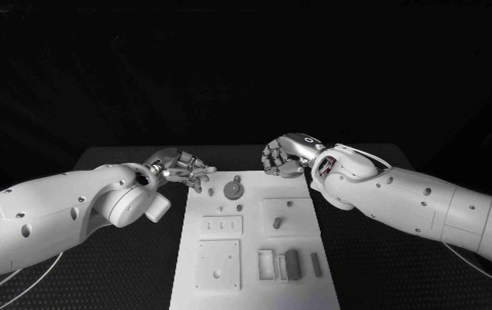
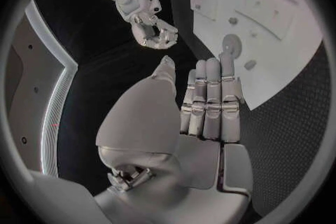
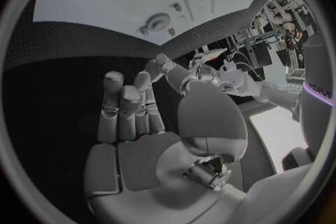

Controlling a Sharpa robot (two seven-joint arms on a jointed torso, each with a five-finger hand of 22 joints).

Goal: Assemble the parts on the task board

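The white task board lies in the middle of the black table, also seen in the wrist views. A round grey disc sits near its far edge with small grey parts beside it. A short peg stands mid-board, and grey blocks lie in slots at the near right. My left hand hovers at the board's far left corner, fingers straight, holding nothing. My right hand hangs over the far edge, fingers loosely bent, nothing in the palm.
A square plate and an oblong one are set in the board's left half. Black mesh table surface lies on both sides of the board. Both forearms reach in over the table's side areas.
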